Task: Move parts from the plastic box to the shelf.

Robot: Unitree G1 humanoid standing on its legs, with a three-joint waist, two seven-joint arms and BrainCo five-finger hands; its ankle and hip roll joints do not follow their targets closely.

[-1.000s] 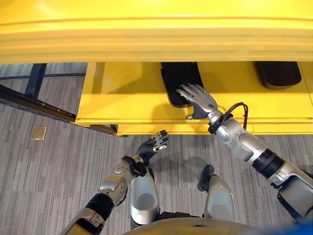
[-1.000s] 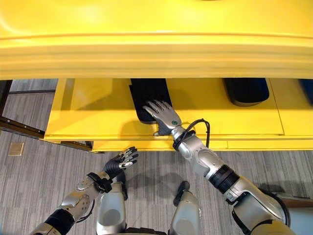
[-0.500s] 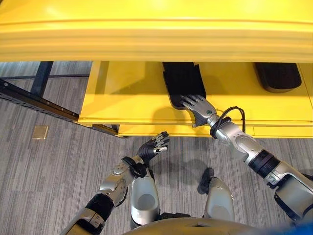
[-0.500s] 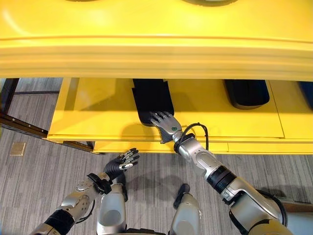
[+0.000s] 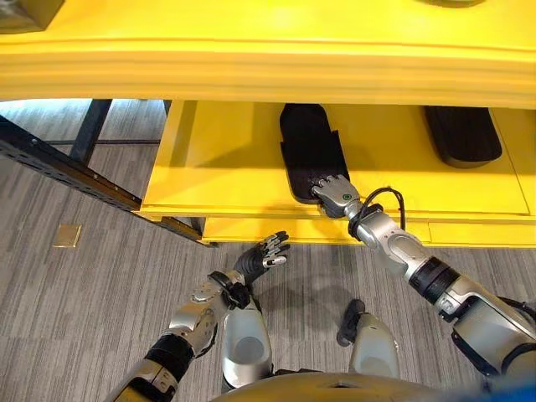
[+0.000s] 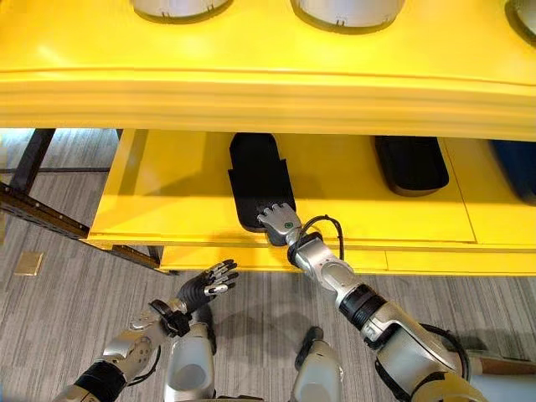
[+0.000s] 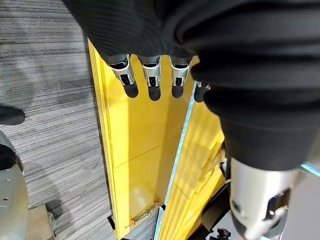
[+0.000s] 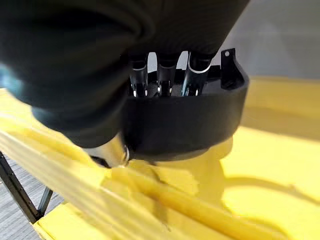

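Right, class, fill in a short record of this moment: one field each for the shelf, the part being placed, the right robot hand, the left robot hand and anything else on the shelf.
shelf: yellow shelf, lower level
part: long black part, lying flat on that level
right robot hand: right robot hand at the part's near end, fingers hooked over its raised rim
left robot hand: left robot hand below the shelf edge over the floor, fingers relaxed, holding nothing
other: second black part further right on the same level
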